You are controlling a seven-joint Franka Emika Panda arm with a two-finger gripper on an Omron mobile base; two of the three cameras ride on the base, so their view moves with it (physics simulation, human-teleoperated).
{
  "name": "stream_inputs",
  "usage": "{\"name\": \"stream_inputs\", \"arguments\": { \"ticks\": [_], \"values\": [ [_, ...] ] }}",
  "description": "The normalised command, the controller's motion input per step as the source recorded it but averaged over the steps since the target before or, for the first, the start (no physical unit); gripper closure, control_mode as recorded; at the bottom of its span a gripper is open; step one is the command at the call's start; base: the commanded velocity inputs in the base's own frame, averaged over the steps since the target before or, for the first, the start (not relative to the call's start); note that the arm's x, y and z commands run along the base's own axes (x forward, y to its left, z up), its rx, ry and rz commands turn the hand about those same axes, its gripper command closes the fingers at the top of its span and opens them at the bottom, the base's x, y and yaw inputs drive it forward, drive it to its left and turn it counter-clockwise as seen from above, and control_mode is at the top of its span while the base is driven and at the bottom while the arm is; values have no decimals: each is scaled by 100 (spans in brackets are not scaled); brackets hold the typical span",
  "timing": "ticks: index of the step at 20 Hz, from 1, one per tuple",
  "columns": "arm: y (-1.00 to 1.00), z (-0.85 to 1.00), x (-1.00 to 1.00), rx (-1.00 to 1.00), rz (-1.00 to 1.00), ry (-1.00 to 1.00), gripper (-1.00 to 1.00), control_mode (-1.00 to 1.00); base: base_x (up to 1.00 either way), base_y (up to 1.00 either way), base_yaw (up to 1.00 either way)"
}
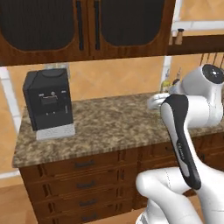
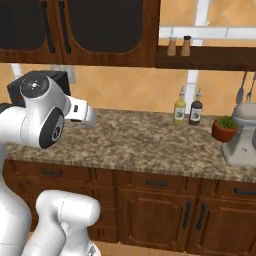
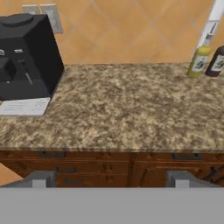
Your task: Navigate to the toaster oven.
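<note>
On speckled counter [image 3: 127,109]: black coffee machine [image 3: 26,61], two bottles; fingers [image 3: 41,179] spread apart, empty.

The granite counter [image 1: 113,124] ahead bears a black coffee machine [image 1: 47,103].

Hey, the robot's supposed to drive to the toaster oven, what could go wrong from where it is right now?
1. The boxy appliance ahead is a tall black coffee machine with a grey tray, which might be mistaken for the target.
2. The arm's white wrist hangs above the speckled brown granite counter; a careless base turn could swing it into that machine.
3. Driving rightward, the yellow-green bottle and dark bottle stand within possible sweep.
</note>
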Motion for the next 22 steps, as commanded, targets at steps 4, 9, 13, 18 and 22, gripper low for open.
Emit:
{"name": "stream_inputs", "arguments": {
  "ticks": [4,9,13,18,22],
  "values": [
    [0,0,0,0,0,0,-100,100,-19,-100,-16],
    [0,0,0,0,0,0,-100,100,-2,-79,-52],
    [0,0,0,0,0,0,-100,100,1,-38,-78],
    [0,0,0,0,0,0,-100,100,5,-24,-83],
    [0,0,0,0,0,0,-100,100,3,-26,-83]
  ]
}}
